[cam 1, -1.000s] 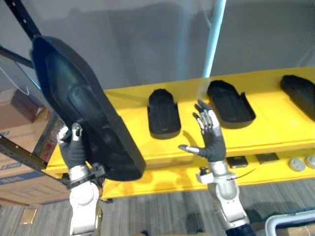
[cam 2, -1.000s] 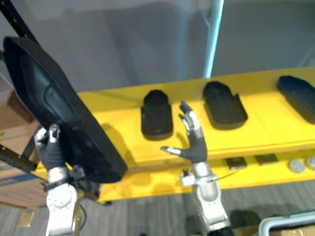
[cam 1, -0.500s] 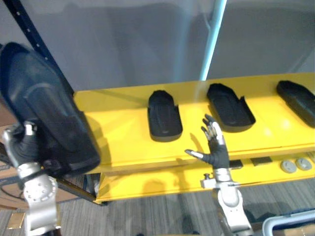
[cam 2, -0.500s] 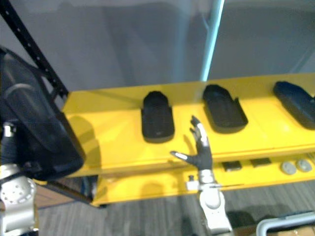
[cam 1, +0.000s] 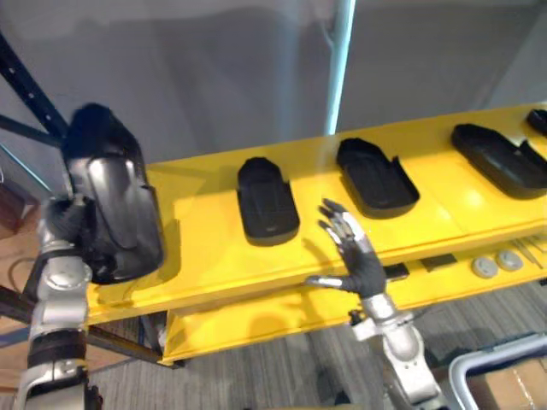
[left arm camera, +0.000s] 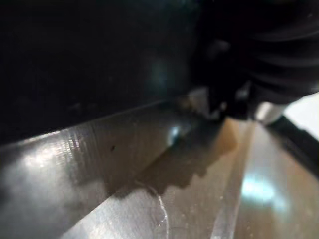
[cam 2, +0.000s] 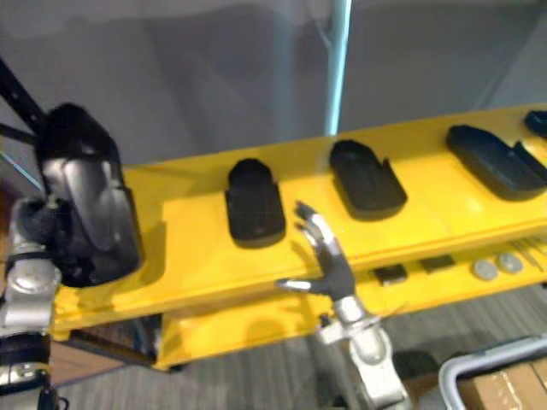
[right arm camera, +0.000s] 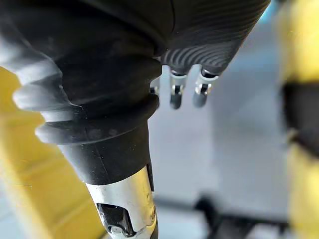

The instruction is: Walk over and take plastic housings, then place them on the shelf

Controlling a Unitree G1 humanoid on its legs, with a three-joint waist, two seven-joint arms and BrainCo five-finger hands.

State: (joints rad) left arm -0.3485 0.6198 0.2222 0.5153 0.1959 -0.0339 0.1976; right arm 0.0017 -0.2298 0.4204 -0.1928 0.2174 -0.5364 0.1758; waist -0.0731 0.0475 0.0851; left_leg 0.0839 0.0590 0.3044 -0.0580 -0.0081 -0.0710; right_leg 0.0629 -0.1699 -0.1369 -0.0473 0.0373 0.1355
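A large black plastic housing [cam 1: 111, 205] hangs upright over the left end of the yellow shelf [cam 1: 205, 256], its glossy side facing me. My left hand [cam 1: 60, 224] is shut on its left edge; the left wrist view has the housing's dark surface [left arm camera: 89, 64] right against the hand's cover. Four more black housings lie flat on the shelf: one left of centre [cam 1: 267, 198], one right of the middle [cam 1: 376, 175], one at the right [cam 1: 500, 158] and one cut off by the right picture edge. My right hand [cam 1: 355, 256] stands open and holds nothing in front of the shelf's front edge, its fingers [right arm camera: 184, 94] straight.
A lower yellow ledge carries small flat black squares [cam 1: 395, 272] and round grey discs [cam 1: 485, 266]. A pale blue pole [cam 1: 342, 60] rises behind the shelf. A black rack upright [cam 1: 21, 81] stands at the far left. A cardboard box [cam 1: 504, 397] sits at the lower right.
The view has shifted. My left hand has lowered the big housing and turned it, so its glossy side now faces me above the shelf's left end. The right hand stays open.
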